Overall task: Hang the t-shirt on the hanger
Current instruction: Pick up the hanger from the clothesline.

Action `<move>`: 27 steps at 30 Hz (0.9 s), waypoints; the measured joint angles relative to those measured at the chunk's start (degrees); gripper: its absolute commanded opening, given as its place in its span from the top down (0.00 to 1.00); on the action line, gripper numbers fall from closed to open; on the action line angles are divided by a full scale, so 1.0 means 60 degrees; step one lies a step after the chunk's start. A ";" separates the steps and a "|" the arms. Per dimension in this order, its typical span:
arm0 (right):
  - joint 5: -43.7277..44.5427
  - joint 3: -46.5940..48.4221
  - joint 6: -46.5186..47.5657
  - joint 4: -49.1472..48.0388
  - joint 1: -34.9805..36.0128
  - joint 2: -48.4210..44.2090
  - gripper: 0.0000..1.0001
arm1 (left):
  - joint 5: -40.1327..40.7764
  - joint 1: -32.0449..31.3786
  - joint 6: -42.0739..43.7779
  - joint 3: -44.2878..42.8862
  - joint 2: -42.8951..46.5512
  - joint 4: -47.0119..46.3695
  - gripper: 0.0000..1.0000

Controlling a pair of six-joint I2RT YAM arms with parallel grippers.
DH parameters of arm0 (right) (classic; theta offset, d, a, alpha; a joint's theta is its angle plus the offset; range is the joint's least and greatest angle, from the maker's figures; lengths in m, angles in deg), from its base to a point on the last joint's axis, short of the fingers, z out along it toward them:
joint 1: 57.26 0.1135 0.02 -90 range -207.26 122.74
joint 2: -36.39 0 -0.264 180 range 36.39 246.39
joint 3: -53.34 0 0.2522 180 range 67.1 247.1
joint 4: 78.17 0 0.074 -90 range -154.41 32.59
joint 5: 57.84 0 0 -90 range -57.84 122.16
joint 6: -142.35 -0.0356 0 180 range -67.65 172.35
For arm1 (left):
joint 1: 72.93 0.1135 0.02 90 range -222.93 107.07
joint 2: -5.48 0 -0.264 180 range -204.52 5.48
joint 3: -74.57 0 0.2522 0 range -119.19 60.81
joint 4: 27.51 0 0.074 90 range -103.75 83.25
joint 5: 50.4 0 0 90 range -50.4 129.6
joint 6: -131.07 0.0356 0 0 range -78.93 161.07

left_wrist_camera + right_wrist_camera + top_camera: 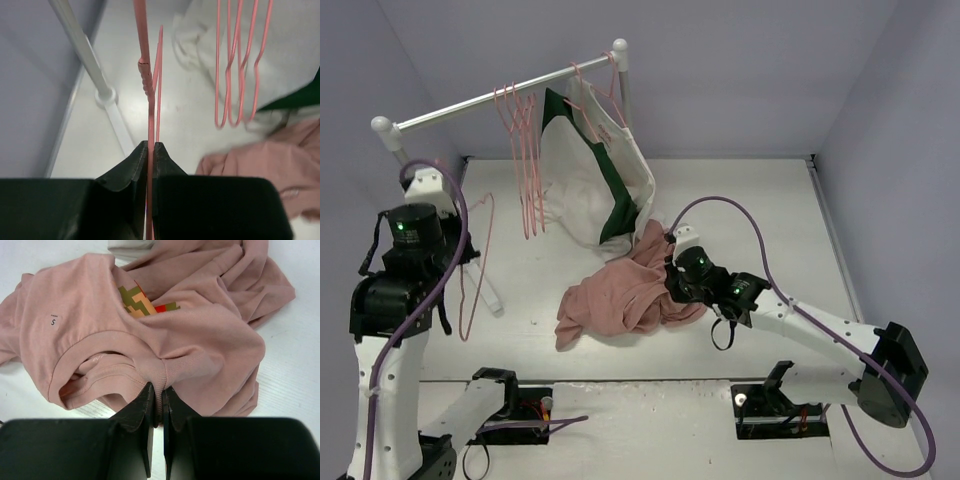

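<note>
A dusty-pink t-shirt (620,295) lies crumpled on the white table, in the middle. My right gripper (672,272) is shut on the ribbed collar of the t-shirt (165,372), at the shirt's right side. My left gripper (450,235) is at the left, shut on a thin pink wire hanger (480,265) that hangs down over the table. In the left wrist view the hanger wire (148,120) runs straight up from between the closed jaws.
A white-and-metal rack pole (500,95) spans the back, with several more pink hangers (525,160) on it. A white and green garment (605,170) hangs on one hanger at its right end. The rack's foot (106,97) stands near my left gripper.
</note>
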 measured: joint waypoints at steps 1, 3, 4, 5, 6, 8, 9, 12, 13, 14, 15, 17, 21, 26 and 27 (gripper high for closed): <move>0.0027 0.0074 0.0039 -0.0002 0.0000 0.0069 1.00 | -0.0152 0.0000 -0.0010 0.0405 0.0278 0.0265 1.00; 0.0088 0.0220 0.0135 0.0013 -0.0019 0.0203 1.00 | -0.0484 -0.0003 0.0027 0.0957 0.0689 0.0765 1.00; 0.0110 0.0276 0.0171 0.0025 -0.0047 0.0261 1.00 | -0.0675 -0.0019 0.0073 0.1134 0.0843 0.0967 1.00; 0.0124 0.0317 0.0199 0.0032 -0.0076 0.0312 1.00 | -0.0868 -0.0045 0.0142 0.1264 0.0969 0.1132 1.00; 0.0134 0.0346 0.0228 0.0034 -0.0117 0.0358 1.00 | -0.1069 -0.0083 0.0224 0.1365 0.1083 0.1274 1.00; 0.0147 0.0379 0.0282 0.0041 -0.0249 0.0448 1.00 | -0.1505 -0.0220 0.0417 0.1530 0.1309 0.1501 1.00; 0.0151 0.0402 0.0322 0.0058 -0.0335 0.0507 1.00 | -0.1741 -0.0321 0.0528 0.1594 0.1434 0.1602 1.00; 0.0181 0.0504 0.0432 0.0117 -0.0550 0.0696 1.00 | -0.2458 -0.0644 0.0874 0.1760 0.1766 0.1921 1.00; 0.0189 0.0529 0.0455 0.0130 -0.0618 0.0741 1.00 | -0.2688 -0.0762 0.0977 0.1791 0.1870 0.2039 1.00; 0.0189 0.0550 0.0481 0.0143 -0.0699 0.0777 1.00 | -0.2946 -0.0910 0.1082 0.1798 0.1961 0.2166 1.00; 0.0189 0.0565 0.0509 0.0167 -0.0770 0.0789 1.00 | -0.3194 -0.1044 0.1183 0.1798 0.2053 0.2264 1.00; 0.0189 0.0594 0.0570 0.0194 -0.0895 0.0800 1.00 | -0.3565 -0.1316 0.1345 0.1715 0.2148 0.2522 1.00; 0.0189 0.0606 0.0642 0.0197 -0.1041 0.0804 1.00 | -0.4251 -0.1675 0.1599 0.1440 0.2104 0.2760 1.00; 0.0171 0.0617 0.0675 0.0216 -0.1071 0.0804 1.00 | -0.5555 -0.1836 0.1768 0.1250 0.1890 0.2377 1.00; 0.0143 0.0617 0.0682 0.0216 -0.1071 0.0804 1.00 | -0.5862 -0.1836 0.1762 0.1272 0.1851 0.2107 1.00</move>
